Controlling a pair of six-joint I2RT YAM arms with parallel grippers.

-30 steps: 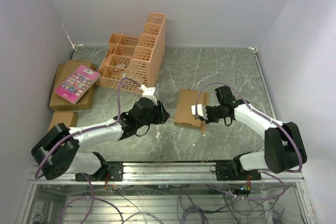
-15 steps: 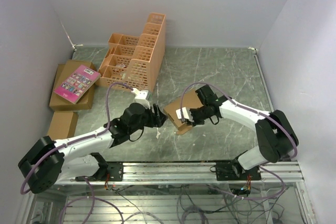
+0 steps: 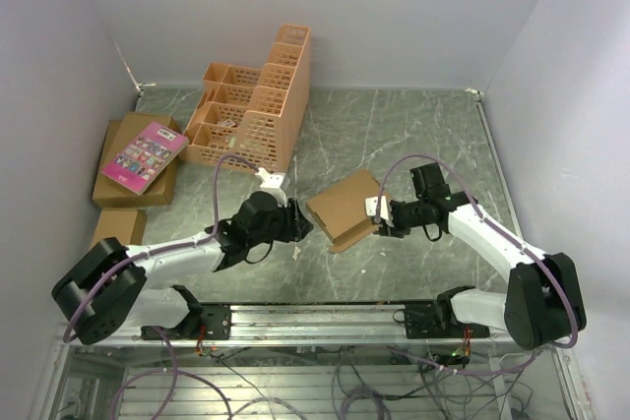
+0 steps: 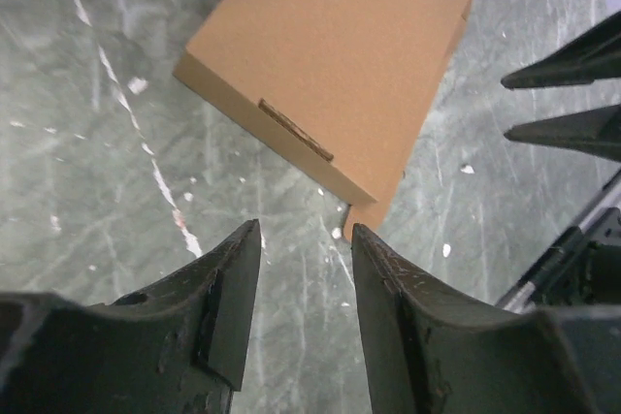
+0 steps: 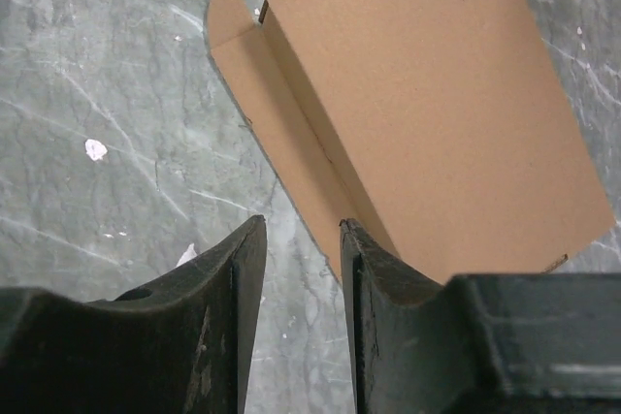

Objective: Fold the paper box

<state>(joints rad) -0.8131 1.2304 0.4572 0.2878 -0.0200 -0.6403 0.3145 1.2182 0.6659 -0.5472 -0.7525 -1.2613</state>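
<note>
The paper box (image 3: 345, 209) is plain brown cardboard, folded into a shallow closed shape, and lies flat and turned at an angle in the middle of the table. A small flap sticks out at its near corner (image 4: 367, 217). My left gripper (image 3: 303, 226) sits just left of the box, open, with only bare table between its fingers (image 4: 303, 235). My right gripper (image 3: 377, 213) is at the box's right edge, open and holding nothing (image 5: 301, 230). Its right finger (image 5: 364, 259) stands close beside the box's side wall (image 5: 291, 123).
An orange lattice crate (image 3: 256, 105) stands at the back left. A pink book (image 3: 145, 154) lies on brown cartons (image 3: 133, 189) by the left wall, with a smaller carton (image 3: 116, 228) nearer. Walls close in the table on three sides.
My right gripper has opened, let go of the box and drawn back to the right. The box, swung round and raised at one edge, now rests flat. The left gripper has shifted slightly nearer.
</note>
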